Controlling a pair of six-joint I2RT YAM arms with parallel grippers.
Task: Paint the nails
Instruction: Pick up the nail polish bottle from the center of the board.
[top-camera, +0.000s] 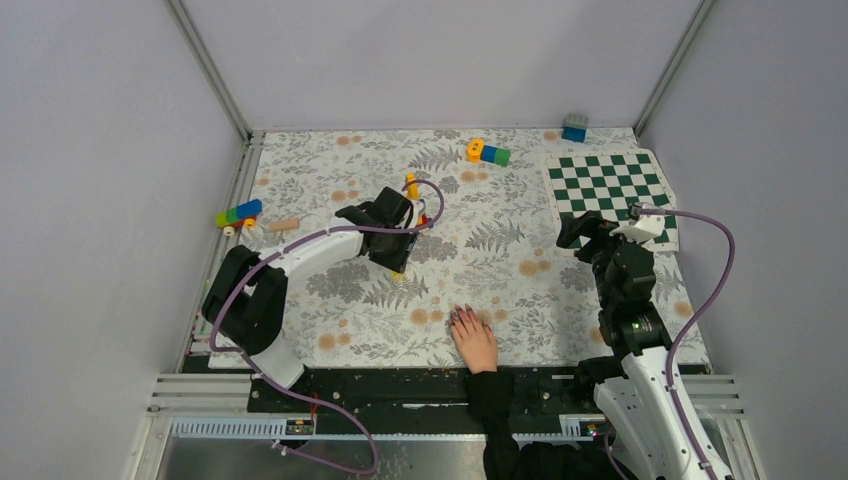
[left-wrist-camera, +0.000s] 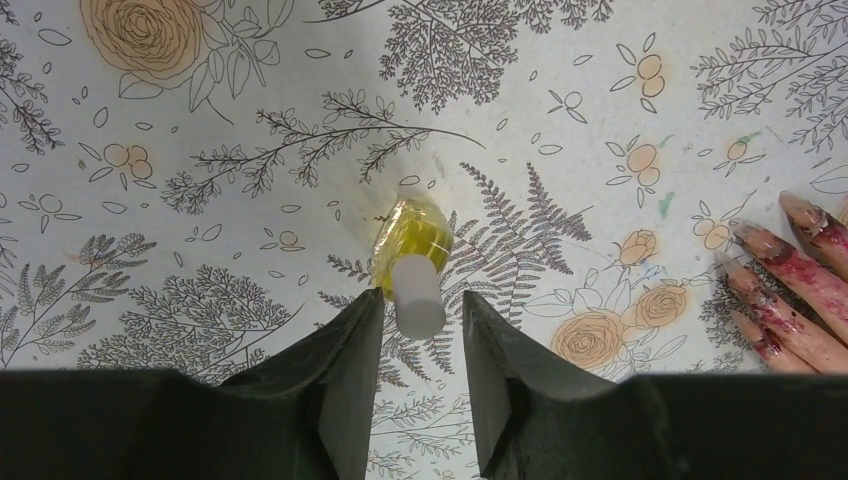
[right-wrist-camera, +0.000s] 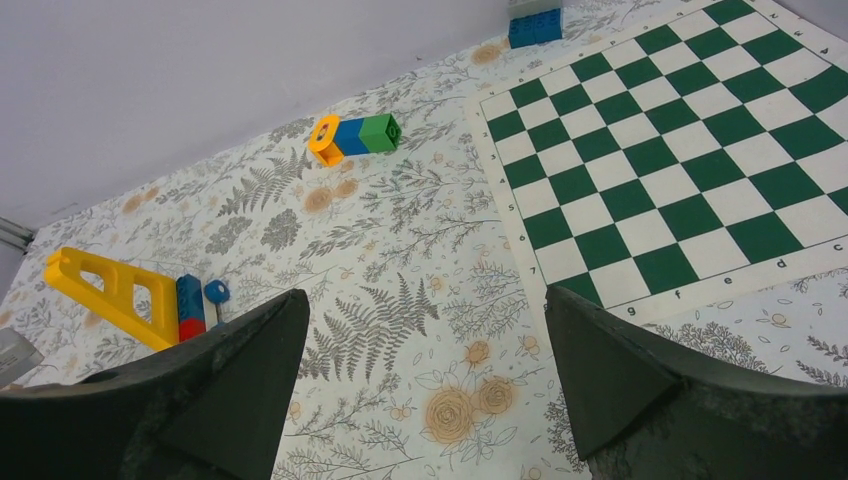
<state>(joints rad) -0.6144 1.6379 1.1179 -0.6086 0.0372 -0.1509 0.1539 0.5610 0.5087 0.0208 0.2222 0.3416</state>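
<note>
A pale hand (top-camera: 476, 343) in a black sleeve lies flat at the near edge of the mat, its dark purplish-red nails (top-camera: 463, 315) pointing away from me. In the left wrist view the fingers come in from the right edge, and the nails (left-wrist-camera: 803, 214) look smeared with red. A small yellow bottle (left-wrist-camera: 412, 235) with a white cap (left-wrist-camera: 418, 297) stands on the mat. My left gripper (left-wrist-camera: 420, 300) straddles the cap, narrowly open, with a thin gap on each side. My right gripper (right-wrist-camera: 425, 340) is wide open and holds nothing, above the mat beside the chessboard's corner (top-camera: 580, 232).
A green-and-white chess mat (top-camera: 603, 183) lies at the back right, with a blue brick (top-camera: 574, 128) behind it. An orange-blue-green brick row (top-camera: 487, 152) sits at the back centre. A yellow angled piece (right-wrist-camera: 108, 288) stands beside my left arm. Bricks (top-camera: 238, 213) and a wooden peg (top-camera: 283, 225) lie at the left.
</note>
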